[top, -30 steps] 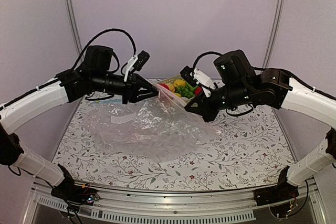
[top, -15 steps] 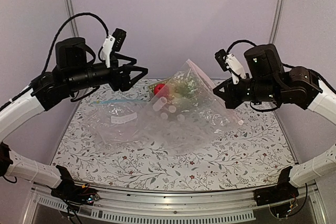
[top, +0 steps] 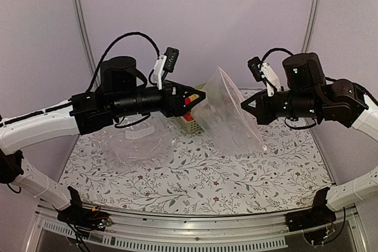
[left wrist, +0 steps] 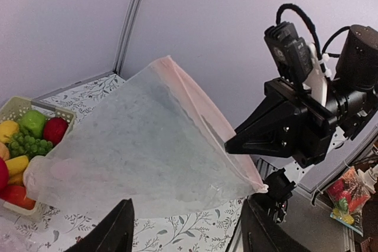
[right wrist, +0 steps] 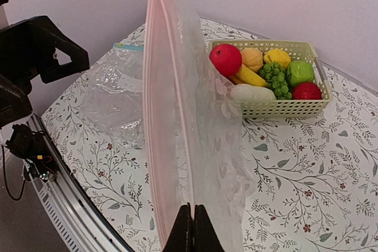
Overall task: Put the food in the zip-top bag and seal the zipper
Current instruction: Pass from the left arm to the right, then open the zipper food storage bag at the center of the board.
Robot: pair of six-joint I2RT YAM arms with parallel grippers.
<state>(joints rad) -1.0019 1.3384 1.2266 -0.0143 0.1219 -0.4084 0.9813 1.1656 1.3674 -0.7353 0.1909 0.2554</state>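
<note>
Zip-top bag (top: 227, 116) now upright in right gripper (right wrist: 192, 223), left gripper (top: 202, 94) nearer

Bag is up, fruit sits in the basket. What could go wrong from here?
1. The zip-top bag hangs from the right gripper alone, jaws pinched on the pink zipper; the thin film could slip out.
2. Its mouth looks flat and shut; the left gripper, jaws open and off the bag, may miss the edge or catch both layers.
3. The bag's lower end appears close to the basket; a swing could nudge it and spill the food.
</note>
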